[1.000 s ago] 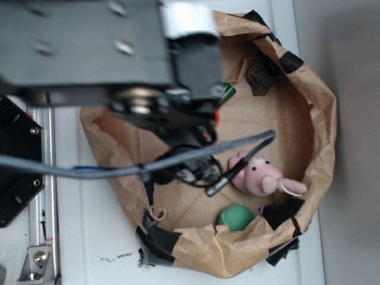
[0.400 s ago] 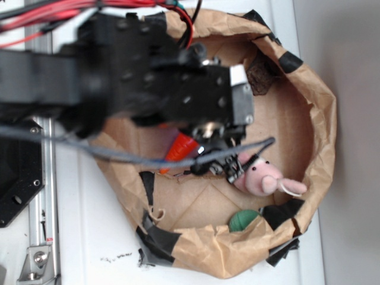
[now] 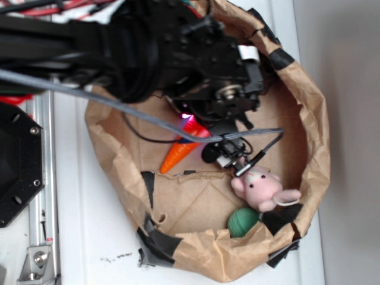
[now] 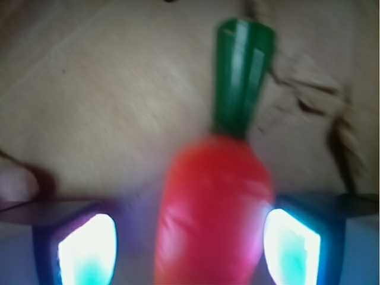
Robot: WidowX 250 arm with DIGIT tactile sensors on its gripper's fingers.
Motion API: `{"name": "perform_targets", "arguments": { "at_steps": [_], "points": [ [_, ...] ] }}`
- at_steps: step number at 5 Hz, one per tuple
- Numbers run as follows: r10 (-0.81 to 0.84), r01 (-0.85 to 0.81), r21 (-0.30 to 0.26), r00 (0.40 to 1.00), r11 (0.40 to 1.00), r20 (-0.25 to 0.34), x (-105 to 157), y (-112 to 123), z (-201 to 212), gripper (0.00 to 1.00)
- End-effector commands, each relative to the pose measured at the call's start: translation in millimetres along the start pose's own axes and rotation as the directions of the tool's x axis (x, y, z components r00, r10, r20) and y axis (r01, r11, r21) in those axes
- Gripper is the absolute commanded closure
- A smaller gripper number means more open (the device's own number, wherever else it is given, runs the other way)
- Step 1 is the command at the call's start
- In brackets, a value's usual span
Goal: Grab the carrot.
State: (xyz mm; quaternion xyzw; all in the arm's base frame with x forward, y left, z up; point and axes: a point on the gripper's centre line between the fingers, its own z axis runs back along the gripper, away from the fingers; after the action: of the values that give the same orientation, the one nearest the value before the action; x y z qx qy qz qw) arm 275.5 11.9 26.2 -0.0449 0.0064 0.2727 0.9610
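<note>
Carrot (image 4: 214,208) between spread fingers (image 4: 89,249), nearer one on image right.

Hidden and blurred parts

You saw the carrot (image 4: 214,202) blurred and cut off at the wrist view's bottom edge; outside, the arm (image 3: 178,53) hid its stem end, and you couldn't judge finger contact.

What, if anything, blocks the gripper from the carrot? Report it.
Nothing visible. In the wrist view the carrot lies between the open gripper fingers, with a gap at its left side. The pink plush and green ball lie apart.
</note>
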Motion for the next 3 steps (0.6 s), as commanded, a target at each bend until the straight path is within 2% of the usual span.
{"name": "perform_targets", "arguments": {
  "at_steps": [1,2,3],
  "points": [
    [-0.020,0.023,-0.032,0.997,0.999,0.079,3,-3,13,1.00],
    [-0.047,0.054,-0.065,0.994,0.996,0.100,2,-7,25,1.00],
    [-0.176,0.188,-0.107,0.978,0.976,0.112,5,-15,75,1.00]
  ]
}}
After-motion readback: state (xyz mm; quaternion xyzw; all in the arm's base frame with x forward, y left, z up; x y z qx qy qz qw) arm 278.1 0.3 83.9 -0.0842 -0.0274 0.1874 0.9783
